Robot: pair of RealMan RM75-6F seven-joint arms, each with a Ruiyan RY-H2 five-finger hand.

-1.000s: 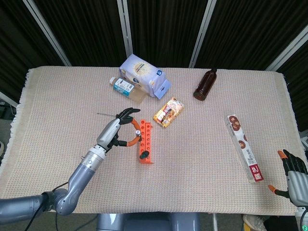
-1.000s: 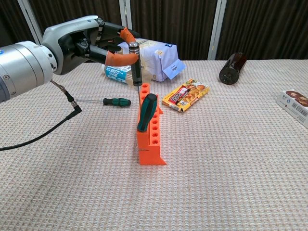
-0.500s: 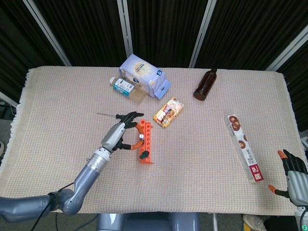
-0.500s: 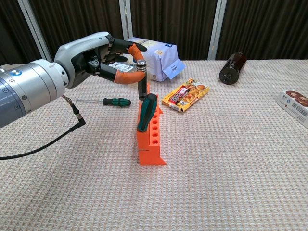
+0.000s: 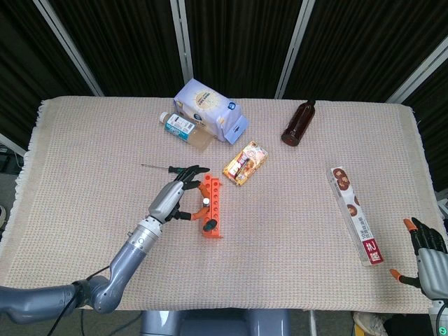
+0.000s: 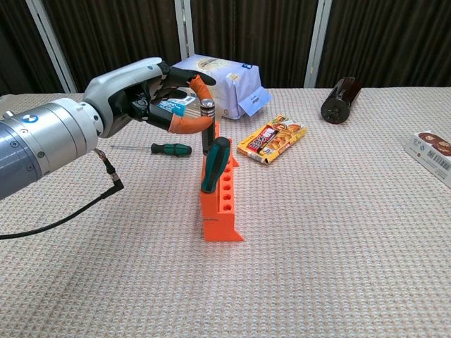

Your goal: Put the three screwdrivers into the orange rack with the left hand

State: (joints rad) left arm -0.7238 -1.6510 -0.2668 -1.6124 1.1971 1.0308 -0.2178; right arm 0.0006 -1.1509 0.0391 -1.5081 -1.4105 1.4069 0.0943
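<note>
1. Here, the left hand (image 6: 151, 95) hovers at the far left side of the orange rack (image 6: 220, 198), holding the black screwdriver (image 6: 207, 127) between its orange-tipped fingers.
2. The black screwdriver is being lowered upright into a far hole of the rack, silver cap up.
3. A green-handled screwdriver (image 6: 214, 165) stands in a nearer hole of the same rack, leaning slightly.
4. The third screwdriver (image 6: 161, 148), green and black handle, lies flat on the table cloth (image 6: 338, 239) left of the rack, shaft pointing left, apart from the hand.
5. In the head view the left hand (image 5: 173, 196) sits just left of the rack (image 5: 211, 206).
6. Far of the rack: a blue-white bag (image 6: 227, 85) with a small bottle (image 5: 180, 127) to its left; a yellow snack pack (image 6: 272, 139) to the right.
7. A brown bottle (image 6: 340, 100) lies at far right; a long cookie box (image 5: 355, 213) lies further right.
8. The right hand (image 5: 428, 257) is at the near right table edge, fingers apart, holding nothing.
</note>
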